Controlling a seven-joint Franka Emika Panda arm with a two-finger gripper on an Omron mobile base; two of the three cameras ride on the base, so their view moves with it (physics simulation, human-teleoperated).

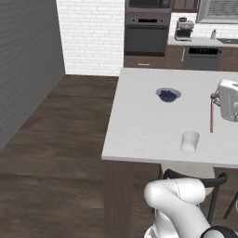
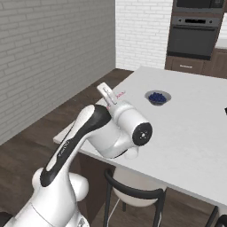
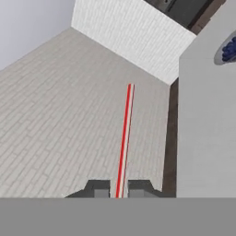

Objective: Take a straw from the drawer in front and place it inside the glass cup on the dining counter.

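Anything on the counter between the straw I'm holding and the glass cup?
Nothing visible. The straw hangs from the shut claw over bare dining counter; the glass cup stands nearer, the blue bowl well aside.

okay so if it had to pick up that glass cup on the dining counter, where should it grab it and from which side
Probably across its round side wall, near mid-height, coming in level from the near counter edge. The glass cup stands upright and alone close to that edge of the dining counter, so both sides are free. The gripper is shut on the straw.
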